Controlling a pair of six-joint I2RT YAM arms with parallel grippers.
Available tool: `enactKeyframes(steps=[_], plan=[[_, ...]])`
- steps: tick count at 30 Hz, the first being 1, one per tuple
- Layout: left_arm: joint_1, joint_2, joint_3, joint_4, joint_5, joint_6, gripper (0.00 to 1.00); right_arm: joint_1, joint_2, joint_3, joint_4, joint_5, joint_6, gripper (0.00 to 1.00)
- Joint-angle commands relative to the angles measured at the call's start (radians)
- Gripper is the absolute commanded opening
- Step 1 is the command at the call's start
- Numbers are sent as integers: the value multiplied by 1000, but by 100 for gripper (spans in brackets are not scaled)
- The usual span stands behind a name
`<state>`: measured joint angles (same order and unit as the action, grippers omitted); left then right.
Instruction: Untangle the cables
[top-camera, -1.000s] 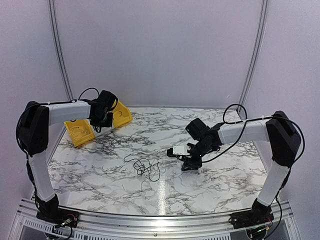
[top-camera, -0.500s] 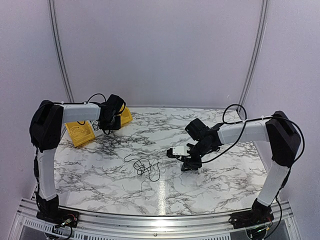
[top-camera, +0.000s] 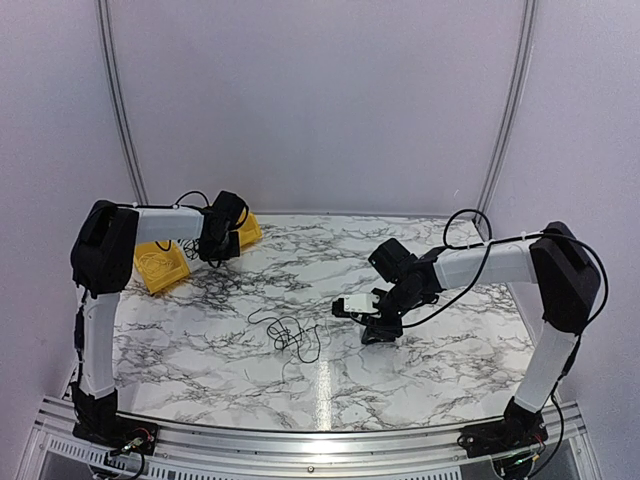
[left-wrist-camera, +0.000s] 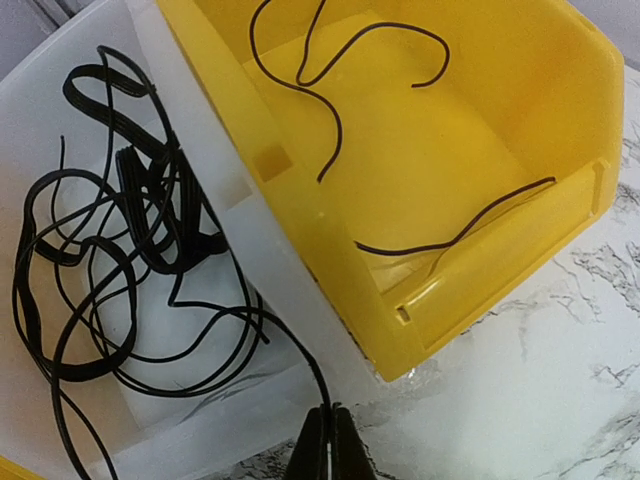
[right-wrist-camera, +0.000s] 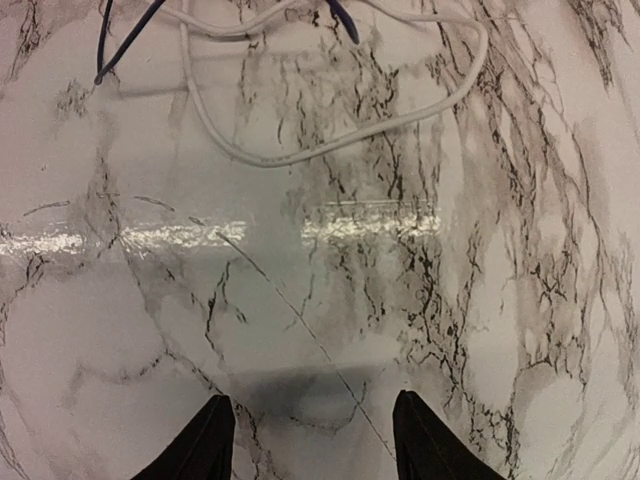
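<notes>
**Cables (left-wrist-camera: 150, 210): left claw closed on a strand, right claw apart and empty**

1. Left gripper (left-wrist-camera: 325, 425): the 2 black fingers are pressed together with no gap. One thin black strand runs down from the tangle straight into the closed tips and appears pinched there. The tips sit over the near corner of the translucent tray (left-wrist-camera: 40, 110).

2. Translucent tray: frosted plastic with low walls. It holds most of the cables as a loose heap of overlapping round loops, with a denser flat-banded bundle near the middle.

3. Yellow bin (left-wrist-camera: 560, 110): glossy rigid plastic with sloped walls and a lipped front edge, touching the tray's right side. Loose strands (left-wrist-camera: 460, 225), thin, black and curved, lie on its floor.

4. Right gripper (right-wrist-camera: 313, 400): the 2 dark pointed fingers stand well apart with nothing between them, just above bare tabletop. A white cord (right-wrist-camera: 330, 140), smooth and round, curves across the surface ahead of them.

5. Table (top-camera: 200, 340): glossy white marble pattern with black veining. In the top view, a small cable knot (top-camera: 290, 335) of fine black loops lies near the centre, to the left of the right gripper and apart from both claws.
</notes>
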<state>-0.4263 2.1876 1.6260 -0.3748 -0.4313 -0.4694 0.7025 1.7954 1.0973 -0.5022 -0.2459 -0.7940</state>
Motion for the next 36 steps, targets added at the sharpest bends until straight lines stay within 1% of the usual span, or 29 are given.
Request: enactKeyframes(steps=[1,8,15,19,29,36], plan=[[6,-20,25,-10,-6,29,0,7,16,38,-8,-10,2,55],[26,-148,-16,-7,-55,102,0,6,21,36,-6,-4,1,55],[95,-210,-65,50,-35,139,0,7,29,38,-6,0,2,55],[123,-177,-61,78,-18,143,0,7,38,41,-9,0,2,55],[152,-60,-36,78,52,142,0,6,39,41,-13,0,2,55],[165,-42,-33,78,64,144,0,7,39,40,-15,0,1,55]])
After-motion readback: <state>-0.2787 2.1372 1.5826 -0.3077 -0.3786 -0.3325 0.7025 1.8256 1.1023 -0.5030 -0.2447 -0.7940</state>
